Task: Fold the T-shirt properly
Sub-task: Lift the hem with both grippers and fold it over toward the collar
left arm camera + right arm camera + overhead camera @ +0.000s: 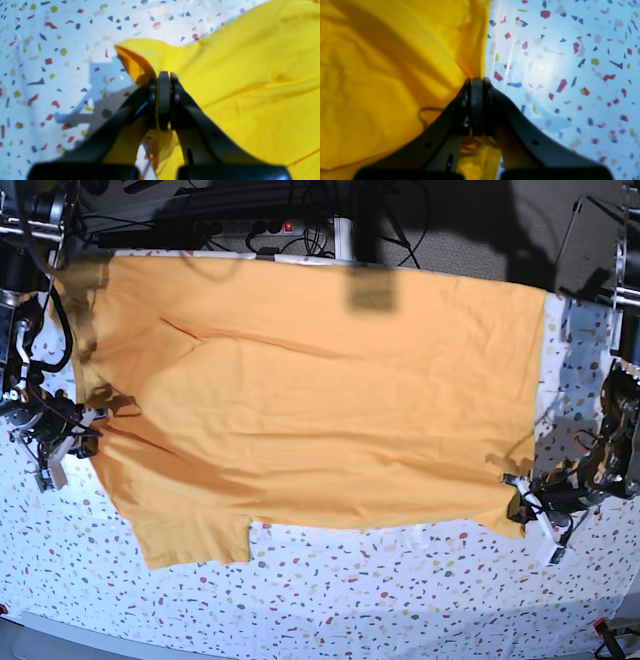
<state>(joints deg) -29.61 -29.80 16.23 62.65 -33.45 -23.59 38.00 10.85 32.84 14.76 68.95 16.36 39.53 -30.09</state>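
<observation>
Orange-yellow, the T-shirt (pixel 320 400) lies spread across the speckled table (pixel 400 600). The left gripper (pixel 163 75) is clamped on a raised corner of its edge; the right gripper (pixel 477 81) pinches the opposite edge, jaws pressed together.

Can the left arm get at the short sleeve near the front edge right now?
Probably not: the left gripper is shut on the T-shirt at the opposite side, and the sleeve lies nearer the right gripper.
</observation>
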